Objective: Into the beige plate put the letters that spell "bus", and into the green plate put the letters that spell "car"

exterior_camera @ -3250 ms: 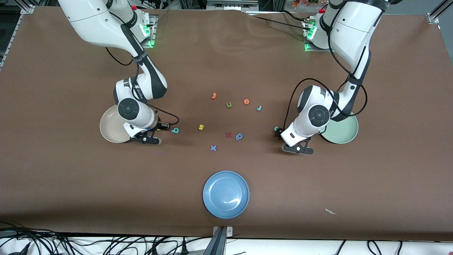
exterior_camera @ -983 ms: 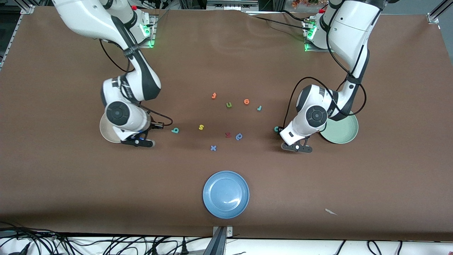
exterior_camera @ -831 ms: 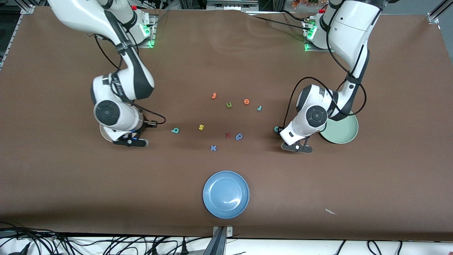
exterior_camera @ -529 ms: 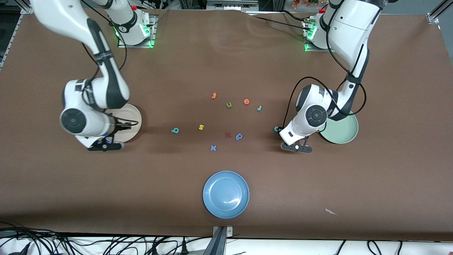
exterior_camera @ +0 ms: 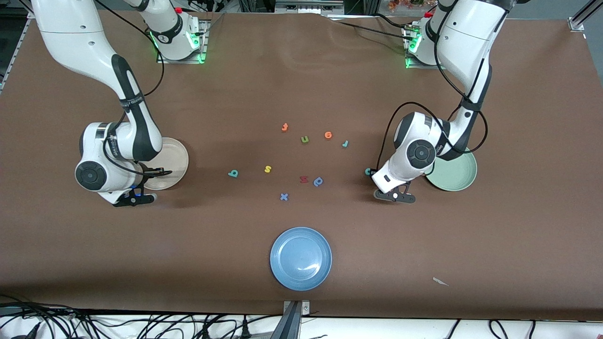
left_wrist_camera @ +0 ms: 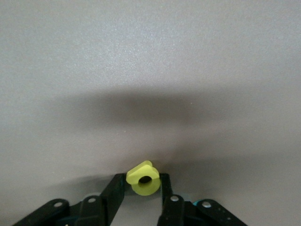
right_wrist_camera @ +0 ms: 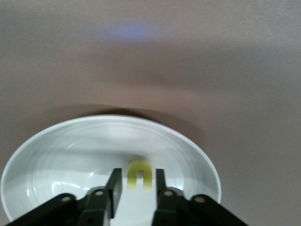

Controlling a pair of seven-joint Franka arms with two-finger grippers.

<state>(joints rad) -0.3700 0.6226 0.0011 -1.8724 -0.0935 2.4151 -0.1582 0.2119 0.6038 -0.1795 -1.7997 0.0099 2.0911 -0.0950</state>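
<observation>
My right gripper (exterior_camera: 135, 197) hangs over the beige plate (exterior_camera: 173, 157), at the edge nearest the front camera. It is open, and the yellow "u" (right_wrist_camera: 140, 175) lies loose in the plate (right_wrist_camera: 47, 141) between the fingers of that gripper (right_wrist_camera: 136, 182). My left gripper (exterior_camera: 395, 196) is down at the table beside the green plate (exterior_camera: 454, 172). In the wrist view this gripper (left_wrist_camera: 142, 183) is shut on the yellow "a" (left_wrist_camera: 139, 174). The teal "c" (exterior_camera: 368, 172) lies by the left hand. The teal "b" (exterior_camera: 233, 173), yellow "s" (exterior_camera: 267, 169) and teal "r" (exterior_camera: 345, 143) lie mid-table.
An olive "u" (exterior_camera: 305, 139), two orange letters (exterior_camera: 284, 127) (exterior_camera: 328, 135), a red letter (exterior_camera: 304, 179), a blue "p" (exterior_camera: 318, 181) and a blue "x" (exterior_camera: 283, 197) are scattered mid-table. A blue plate (exterior_camera: 300, 258) sits near the front edge.
The right arm swung away from the teal "b" toward its own end of the table, over the beige plate, then opened and let the yellow "u" go. The left gripper closed on the "a".
</observation>
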